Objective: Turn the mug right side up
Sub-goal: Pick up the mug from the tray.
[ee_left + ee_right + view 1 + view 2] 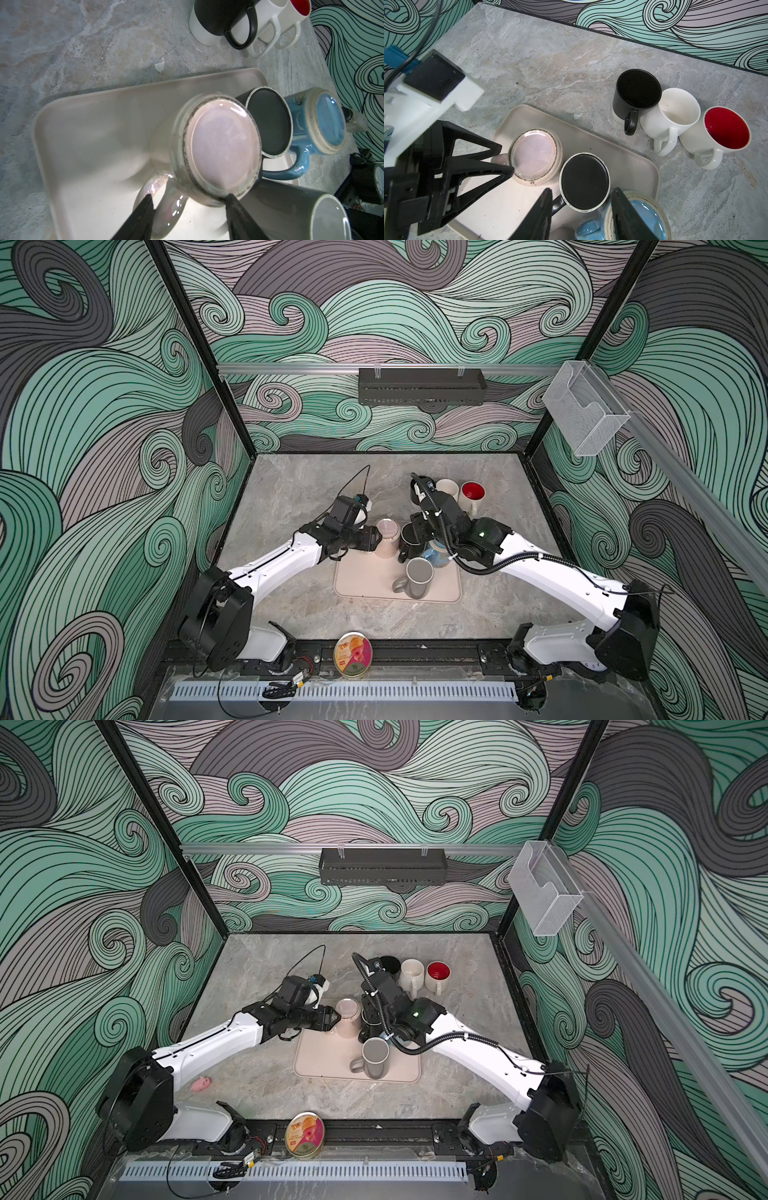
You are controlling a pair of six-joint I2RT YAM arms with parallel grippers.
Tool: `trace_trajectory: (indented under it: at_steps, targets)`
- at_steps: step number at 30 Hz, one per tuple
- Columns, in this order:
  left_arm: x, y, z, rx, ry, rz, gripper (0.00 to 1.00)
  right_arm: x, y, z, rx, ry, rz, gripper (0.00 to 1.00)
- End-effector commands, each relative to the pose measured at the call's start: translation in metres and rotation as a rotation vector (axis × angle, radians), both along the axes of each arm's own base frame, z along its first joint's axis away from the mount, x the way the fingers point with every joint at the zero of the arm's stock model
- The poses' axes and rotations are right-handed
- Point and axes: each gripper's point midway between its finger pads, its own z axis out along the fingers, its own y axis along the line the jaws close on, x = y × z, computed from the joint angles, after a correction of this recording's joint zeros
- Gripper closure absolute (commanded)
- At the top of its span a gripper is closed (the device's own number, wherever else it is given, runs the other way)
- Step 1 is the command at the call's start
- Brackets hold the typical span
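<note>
Wave-patterned walls point(83, 406) enclose a marble-look tabletop point(291, 489). Both arms reach inward over a beige tray point(361, 585) at the centre of the tabletop.

Tray contents:
- Pink mug point(222, 145): stands upside down, base up, at the tray's far left part, touching or just beside the inverted black mug point(584, 180).
- Blue mug point(328, 122): inverted, just beside the inverted black mug.
- Grey mug point(417, 576): base up, at the tray's near edge.

Left gripper point(189, 196): fingers point(143, 218) stand apart on either side of the pink mug's handle point(162, 193); one tip lies at the base rim. No clamping is visible.

Right gripper point(581, 189): fingers apart, flanking the near edge of the inverted black mug; contact cannot be determined.

Behind the tray, an upright black mug point(638, 89), a white mug point(678, 106) and a red-lined mug point(726, 128) stand in a row, mouths up.

A round tin point(352, 654) rests on the front rail. In a top view, a small pink toy point(200, 1084) lies near the left arm's base.
</note>
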Motion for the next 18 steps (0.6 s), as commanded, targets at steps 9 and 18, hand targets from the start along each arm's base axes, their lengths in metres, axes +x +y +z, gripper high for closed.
trace_trajectory:
  at_steps: [9,18]
  targets:
    - [-0.0205,-0.0065,-0.0129,0.027,0.024,-0.037,0.48,0.0004,-0.0076,0.0033,0.009,-0.018,-0.026,0.51]
    - [-0.0149,-0.0060,-0.0174,0.110,0.000,-0.047,0.45,0.0006,-0.0077,-0.0005,0.005,-0.015,-0.028,0.52]
